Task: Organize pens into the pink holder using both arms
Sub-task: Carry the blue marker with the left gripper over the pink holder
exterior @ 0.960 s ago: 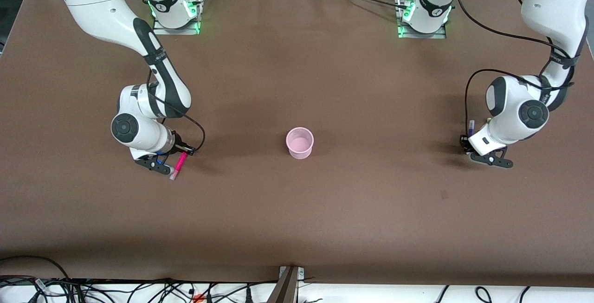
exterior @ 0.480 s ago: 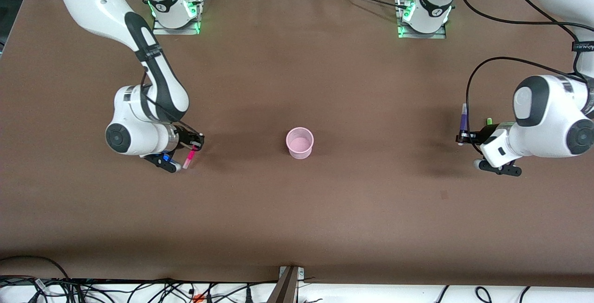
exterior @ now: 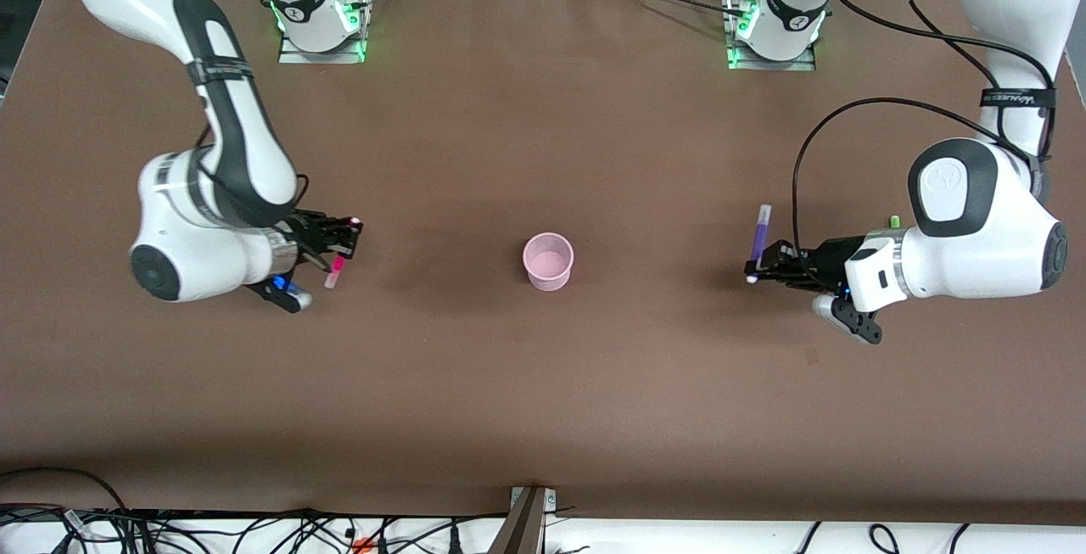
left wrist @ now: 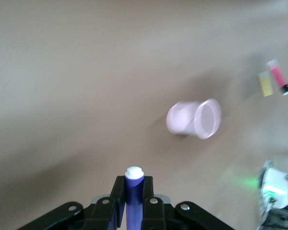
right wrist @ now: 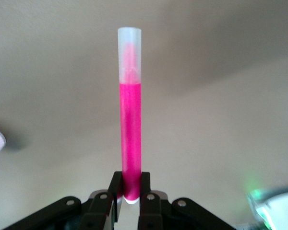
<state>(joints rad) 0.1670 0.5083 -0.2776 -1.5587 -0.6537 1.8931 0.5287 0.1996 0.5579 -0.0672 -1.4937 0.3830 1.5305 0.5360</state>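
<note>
We have the right gripper (exterior: 339, 242) clamped low on the light, stiff magenta pen (exterior: 334, 270), the left gripper (exterior: 761, 266) likewise on the purple pen (exterior: 758, 236), pink holder (exterior: 548, 260) between them and easily tipped.

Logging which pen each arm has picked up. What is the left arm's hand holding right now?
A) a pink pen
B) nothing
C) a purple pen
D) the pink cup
C: the left hand is shut on the purple pen, while the pink pen is in the right hand and the cup stands alone.
</note>
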